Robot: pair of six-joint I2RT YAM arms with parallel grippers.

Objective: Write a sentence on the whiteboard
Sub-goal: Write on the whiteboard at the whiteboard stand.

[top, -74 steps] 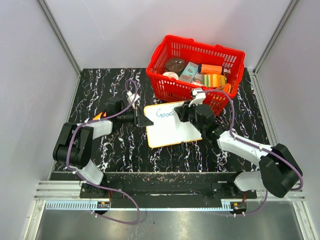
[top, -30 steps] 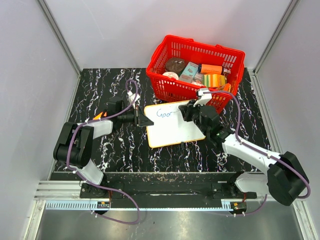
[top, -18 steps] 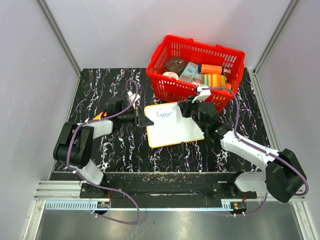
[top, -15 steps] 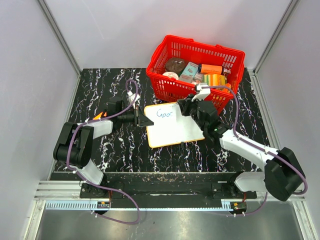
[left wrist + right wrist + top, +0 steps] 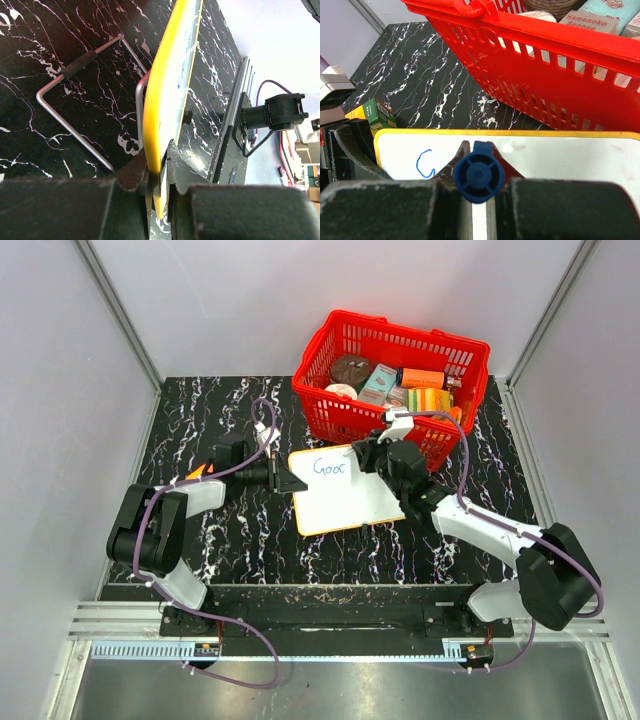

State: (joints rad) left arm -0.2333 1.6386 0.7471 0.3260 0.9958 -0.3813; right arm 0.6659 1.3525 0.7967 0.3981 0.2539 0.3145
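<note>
Nearest, two jointed arms in white and black plastic stand bolted at the table's front edge, each trailing a purple cable. The table [image 5: 240, 540] is flat, glossy black stone veined with white. The left gripper [image 5: 159, 170] is pinched narrow on the smooth yellow rim of the whiteboard [image 5: 345, 502], its dark, rough-cast fingers on either side of the board's left edge. A bent wire frame [image 5: 75, 125] of thin grey metal with one black sleeve lies on the table beside that edge. The board is a white rectangle with rounded corners, mid-table, between the two grippers. The right gripper [image 5: 372, 457] is clamped on a blue marker [image 5: 479, 178], whose round plastic end faces the wrist camera, over the board's far right part. The sentence [image 5: 329, 467] is thin blue script near the far edge; only "Goo" reads clearly. Just beyond stands one red plastic basket [image 5: 370, 425] with slotted walls, holding several packets.

Counted: two arms, one board, one marker, one basket.
</note>
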